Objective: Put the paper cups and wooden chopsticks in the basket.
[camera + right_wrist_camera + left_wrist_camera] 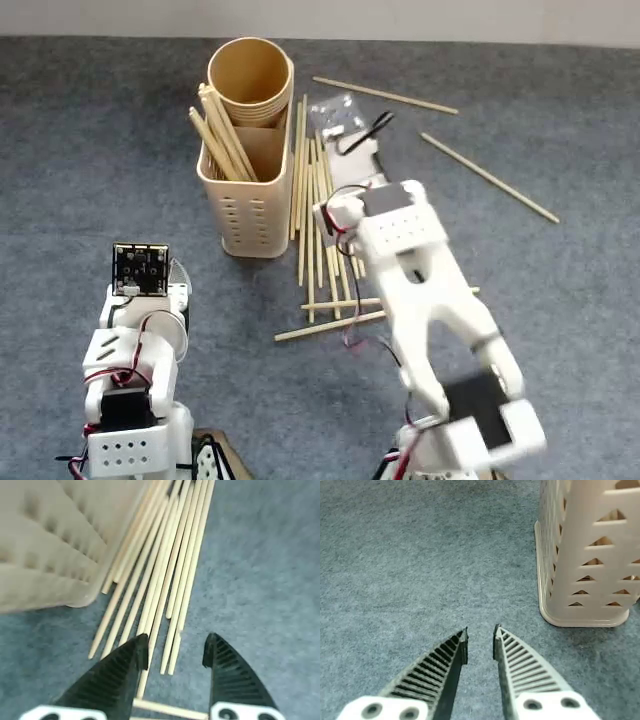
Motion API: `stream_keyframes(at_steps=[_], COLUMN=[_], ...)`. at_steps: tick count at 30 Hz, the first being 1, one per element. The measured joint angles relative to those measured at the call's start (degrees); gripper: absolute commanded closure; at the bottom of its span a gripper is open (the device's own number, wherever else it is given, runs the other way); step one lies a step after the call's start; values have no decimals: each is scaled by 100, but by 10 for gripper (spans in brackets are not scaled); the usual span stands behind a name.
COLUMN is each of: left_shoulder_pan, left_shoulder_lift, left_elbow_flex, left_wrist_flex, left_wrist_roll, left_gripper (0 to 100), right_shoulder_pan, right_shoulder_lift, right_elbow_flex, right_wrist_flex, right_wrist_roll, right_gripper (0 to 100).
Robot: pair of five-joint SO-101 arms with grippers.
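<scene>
Your right claw (pixel 177 640) is apart over the chopsticks (pixel 165 580). They look light and stiff and may roll, so pinch one near its middle.

No text, label, number or sign can be read anywhere.

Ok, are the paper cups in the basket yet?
In. The stacked paper cups stand upright inside the basket, beside a few chopsticks.
</scene>
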Motion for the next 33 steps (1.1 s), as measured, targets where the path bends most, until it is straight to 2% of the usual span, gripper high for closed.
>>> stream_keyframes(at_steps=[9, 15, 19, 20, 33], left_shoulder_pan=[44, 35, 35, 35, 35], left_shoulder_lift=[0, 0, 0, 0, 0], left_elbow_flex=[0, 0, 0, 0, 0], left_wrist_flex=[0, 0, 0, 0, 0], left_wrist_roll=[0, 0, 0, 0, 0], left_gripper=[888, 888, 888, 888, 888], right_shoulder_pan=[53, 185, 255, 290, 536], right_shoulder_lift=[1591, 1653, 1653, 1653, 1653], right_elbow_flex=[0, 0, 0, 0, 26], right_wrist_flex=[-888, -1055, -1055, -1055, -976], right_wrist_roll=[0, 0, 0, 0, 0], right_gripper=[815, 827, 985, 998, 994])
